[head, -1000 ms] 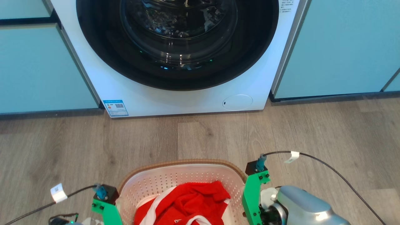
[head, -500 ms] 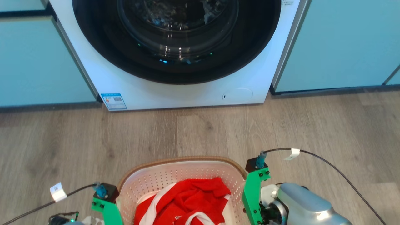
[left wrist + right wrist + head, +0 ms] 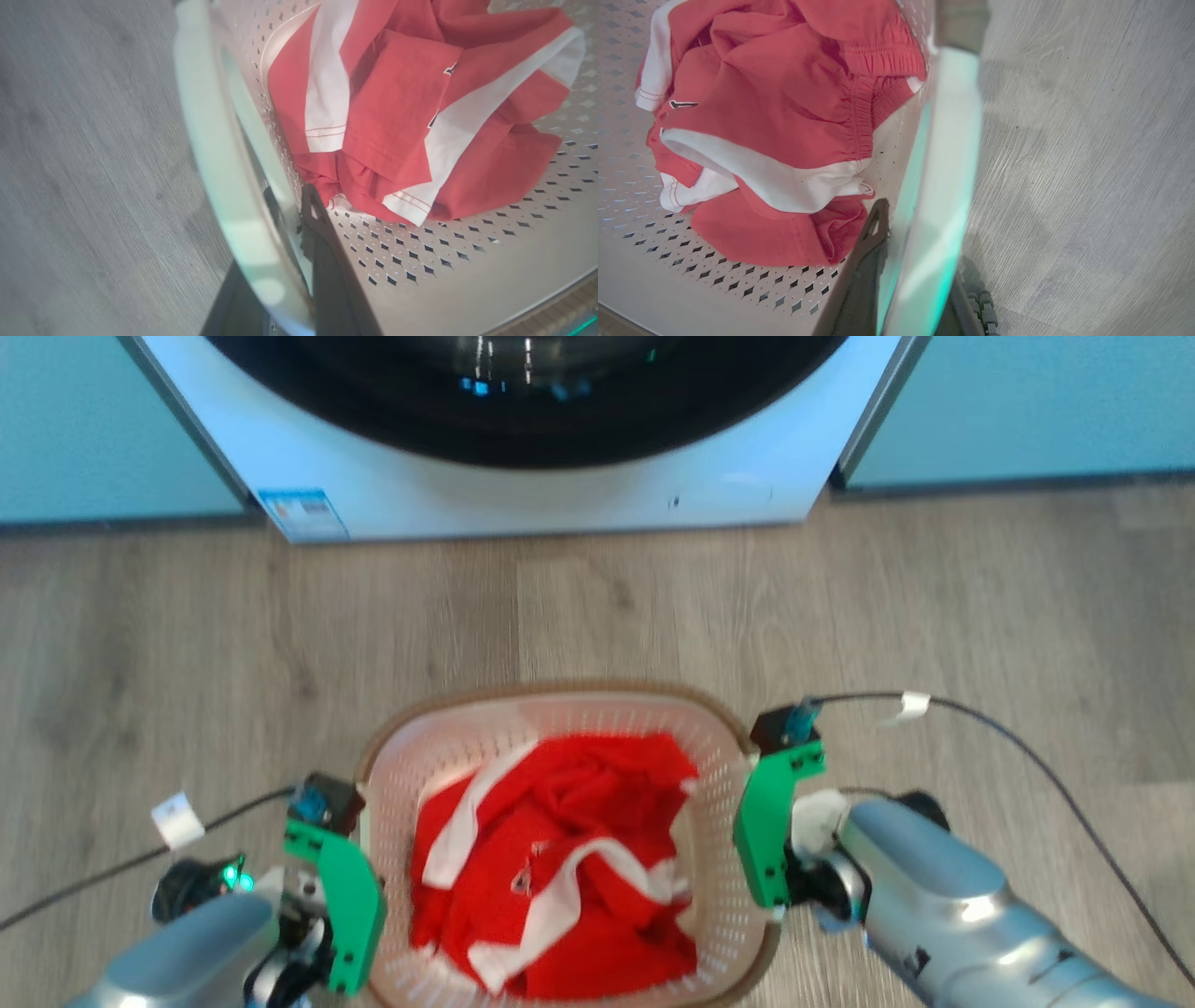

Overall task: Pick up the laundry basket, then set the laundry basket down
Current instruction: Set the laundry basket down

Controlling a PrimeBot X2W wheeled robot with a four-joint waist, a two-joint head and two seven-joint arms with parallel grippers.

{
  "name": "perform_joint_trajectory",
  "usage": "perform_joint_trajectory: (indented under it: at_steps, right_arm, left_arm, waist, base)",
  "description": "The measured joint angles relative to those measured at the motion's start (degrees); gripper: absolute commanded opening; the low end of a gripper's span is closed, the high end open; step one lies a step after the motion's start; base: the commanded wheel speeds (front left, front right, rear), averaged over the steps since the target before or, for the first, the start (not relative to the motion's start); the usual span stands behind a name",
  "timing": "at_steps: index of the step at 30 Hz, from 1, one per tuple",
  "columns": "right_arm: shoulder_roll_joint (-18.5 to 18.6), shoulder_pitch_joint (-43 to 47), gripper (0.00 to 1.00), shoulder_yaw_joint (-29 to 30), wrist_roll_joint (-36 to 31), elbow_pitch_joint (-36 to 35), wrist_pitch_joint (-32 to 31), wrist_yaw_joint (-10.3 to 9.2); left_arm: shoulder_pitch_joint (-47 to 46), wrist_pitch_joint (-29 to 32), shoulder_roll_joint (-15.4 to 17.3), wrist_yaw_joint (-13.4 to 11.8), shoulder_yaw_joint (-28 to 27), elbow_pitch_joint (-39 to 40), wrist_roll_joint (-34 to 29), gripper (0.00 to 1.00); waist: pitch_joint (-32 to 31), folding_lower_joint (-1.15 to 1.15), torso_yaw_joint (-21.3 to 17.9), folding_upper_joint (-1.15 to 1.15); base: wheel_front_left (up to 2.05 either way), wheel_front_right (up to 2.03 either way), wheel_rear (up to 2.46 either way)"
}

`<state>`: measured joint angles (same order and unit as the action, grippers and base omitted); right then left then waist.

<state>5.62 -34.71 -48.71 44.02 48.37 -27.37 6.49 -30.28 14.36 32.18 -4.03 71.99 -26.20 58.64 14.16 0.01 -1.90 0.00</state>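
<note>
The laundry basket (image 3: 551,693), white and perforated with a brown rim, sits between my two arms in the head view over the wood floor, with a crumpled red and white garment (image 3: 560,859) inside. My left gripper (image 3: 287,205) is shut on the basket's left handle (image 3: 219,154), one dark finger inside the wall and one outside. My right gripper (image 3: 920,233) is shut on the right handle (image 3: 943,154) in the same way. I cannot tell whether the basket's base touches the floor.
A white front-loading washer (image 3: 523,495) with a dark round door stands just ahead, between teal cabinets (image 3: 1027,401). Grey wood floor (image 3: 653,607) lies between washer and basket. Thin black cables (image 3: 1027,747) trail from both wrists.
The whole head picture has shifted: the washer has slid toward the top and the basket shows more fully, so the camera has moved. Both grippers stay on the handles.
</note>
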Motion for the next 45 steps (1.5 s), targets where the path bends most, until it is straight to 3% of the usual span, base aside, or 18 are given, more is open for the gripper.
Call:
perform_joint_trajectory:
  at_steps: [20,30,45]
  right_arm:
    - [-0.53,-9.81,0.0,6.64,-6.43,5.49,12.14,0.0]
    - [-0.55,-12.29,0.0,7.76,-6.39,9.28,16.47,0.07]
    - [-0.7,-14.53,0.0,8.26,-5.02,13.8,22.62,0.11]
  left_arm:
    - [-16.5,-11.04,-14.79,8.65,-0.94,-26.02,-5.11,0.0]
    - [-19.61,-16.22,-21.43,10.14,-1.49,-36.42,-5.0,0.0]
    - [-22.41,-20.51,-25.73,10.63,-0.54,-42.65,-4.47,0.0]
  waist:
    - [21.81,0.0,2.29,0.0]
    - [27.9,0.0,4.18,0.0]
    - [32.38,-0.01,5.65,0.0]
  base:
    - [0.0,0.0,0.0]
    - [0.0,0.0,0.0]
    - [0.0,0.0,0.0]
